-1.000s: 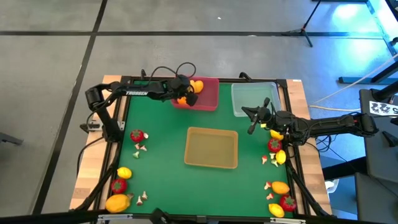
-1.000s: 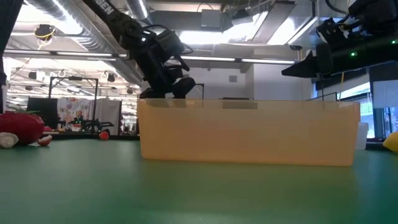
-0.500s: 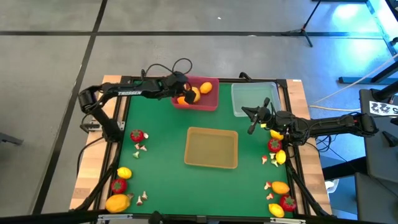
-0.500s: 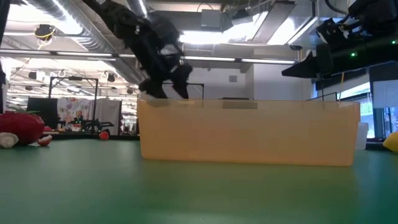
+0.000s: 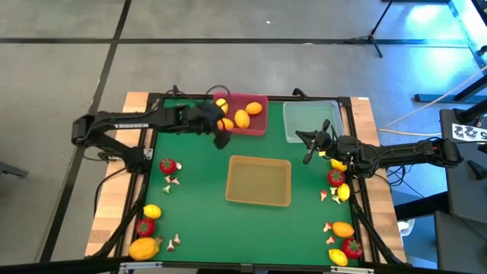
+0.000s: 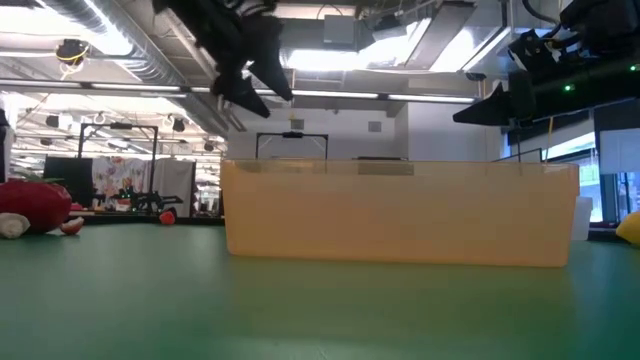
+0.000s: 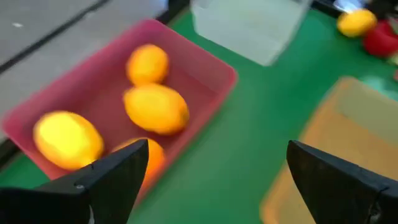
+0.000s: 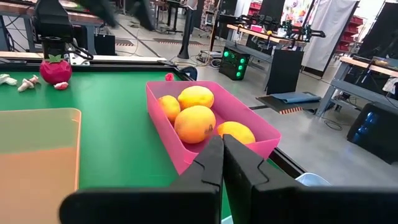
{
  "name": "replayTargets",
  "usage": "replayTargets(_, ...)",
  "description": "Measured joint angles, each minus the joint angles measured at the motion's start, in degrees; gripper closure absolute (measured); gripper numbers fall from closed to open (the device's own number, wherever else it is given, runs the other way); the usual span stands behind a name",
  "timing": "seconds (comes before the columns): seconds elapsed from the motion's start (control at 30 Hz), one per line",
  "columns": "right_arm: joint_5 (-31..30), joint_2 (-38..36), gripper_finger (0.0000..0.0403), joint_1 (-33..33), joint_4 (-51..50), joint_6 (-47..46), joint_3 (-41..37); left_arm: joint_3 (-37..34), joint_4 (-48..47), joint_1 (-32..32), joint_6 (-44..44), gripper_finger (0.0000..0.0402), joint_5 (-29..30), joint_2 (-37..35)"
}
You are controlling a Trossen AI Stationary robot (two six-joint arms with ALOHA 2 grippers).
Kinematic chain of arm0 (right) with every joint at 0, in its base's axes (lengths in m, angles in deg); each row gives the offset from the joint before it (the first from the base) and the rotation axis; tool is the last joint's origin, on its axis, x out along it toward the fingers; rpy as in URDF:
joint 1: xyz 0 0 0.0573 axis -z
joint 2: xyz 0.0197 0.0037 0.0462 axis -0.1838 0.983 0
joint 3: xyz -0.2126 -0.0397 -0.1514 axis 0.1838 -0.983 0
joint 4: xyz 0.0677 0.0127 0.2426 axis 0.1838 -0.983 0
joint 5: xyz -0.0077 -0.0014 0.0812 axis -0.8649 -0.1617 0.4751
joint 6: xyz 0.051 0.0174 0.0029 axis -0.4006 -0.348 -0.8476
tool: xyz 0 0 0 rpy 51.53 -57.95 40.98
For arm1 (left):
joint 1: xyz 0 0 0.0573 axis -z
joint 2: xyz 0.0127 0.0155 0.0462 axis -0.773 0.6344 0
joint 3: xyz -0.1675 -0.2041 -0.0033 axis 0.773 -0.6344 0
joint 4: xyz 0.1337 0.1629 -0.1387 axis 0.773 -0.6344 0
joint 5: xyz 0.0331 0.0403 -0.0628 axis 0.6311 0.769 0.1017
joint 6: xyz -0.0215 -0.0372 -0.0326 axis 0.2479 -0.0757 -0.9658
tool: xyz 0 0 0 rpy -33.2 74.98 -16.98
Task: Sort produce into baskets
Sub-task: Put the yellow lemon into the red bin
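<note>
Produce spread across the high view: four lemon-like fruits (image 5: 242, 118) in the pink basket (image 5: 257, 126), clear basket (image 5: 304, 122) beside it, tan basket (image 5: 259, 181) central, long axis parallel to the table's front. Left gripper (image 5: 220, 139) spread open, just off the pink basket's near-left corner. Right gripper (image 5: 308, 149) shut, empty, beside the clear basket. Low view: tan basket. Left wrist: four fruits, the lowest perhaps partly hidden. Right wrist: same four, lying crosswise.

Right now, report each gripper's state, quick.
Left gripper: open, holding nothing, beside the pink basket.
Right gripper: shut, holding nothing, near the clear basket.
</note>
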Motion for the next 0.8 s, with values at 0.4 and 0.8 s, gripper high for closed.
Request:
replayTargets(0.4,0.0,-0.02,0.0393,0.0,0.04,0.0,0.0,-0.04,-10.92,13.13,-9.04,0.0025,0.0,-0.16)
replayTargets(0.8,0.0,0.0,0.0393,0.0,-0.73,-0.66,0.0,-0.04,-14.53,24.39,-22.45,0.0025,0.19,-0.12)
